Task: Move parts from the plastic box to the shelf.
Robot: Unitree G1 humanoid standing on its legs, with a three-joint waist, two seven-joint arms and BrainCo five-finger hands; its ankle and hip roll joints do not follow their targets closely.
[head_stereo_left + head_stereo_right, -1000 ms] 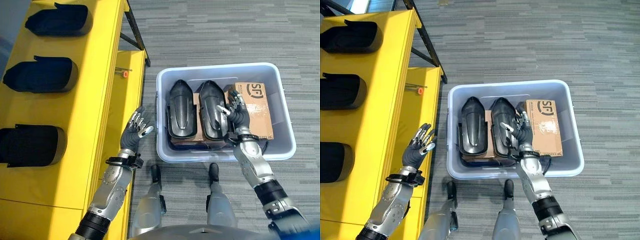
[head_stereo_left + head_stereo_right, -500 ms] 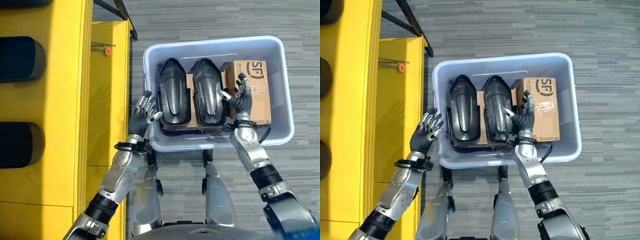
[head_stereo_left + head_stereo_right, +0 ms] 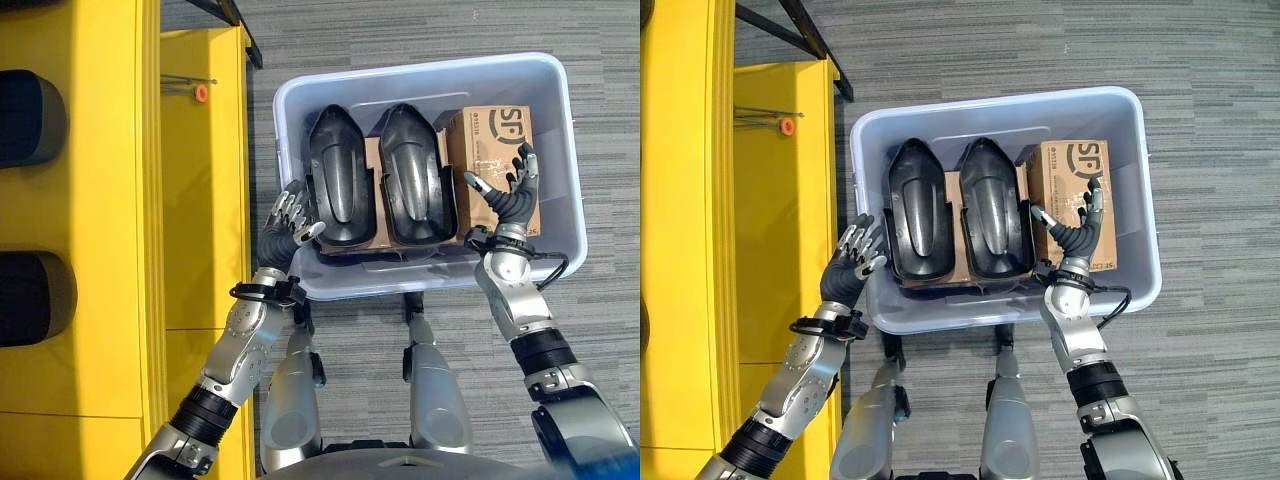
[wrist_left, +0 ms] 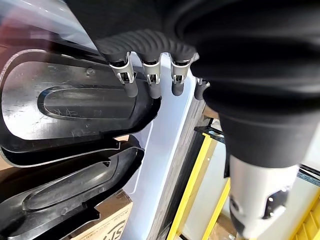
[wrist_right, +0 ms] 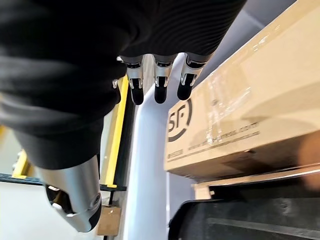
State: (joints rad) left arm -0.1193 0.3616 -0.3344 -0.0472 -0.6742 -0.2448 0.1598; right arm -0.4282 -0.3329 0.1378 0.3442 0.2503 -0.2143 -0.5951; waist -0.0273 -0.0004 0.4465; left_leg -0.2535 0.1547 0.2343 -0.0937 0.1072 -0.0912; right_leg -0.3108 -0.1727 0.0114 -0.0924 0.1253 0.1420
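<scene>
Two black parts lie side by side in the left half of the plastic box (image 3: 560, 130), which sits on the grey carpet (image 3: 420, 30) beside the yellow shelf (image 3: 100, 250). On the far left, more black parts (image 3: 30, 118) rest on the top of the shelf, and a small orange thing (image 3: 201, 93) lies on its lower step. The left hand (image 3: 285, 222) is at the box's near-left corner, just beside the left black part (image 3: 340, 190), with its fingers spread and holding nothing. The right black part (image 3: 412, 175) lies next to it. A cardboard box (image 3: 490, 150) fills the right side. The right hand (image 3: 510, 195) hovers over the cardboard box, fingers open wide, holding nothing.
</scene>
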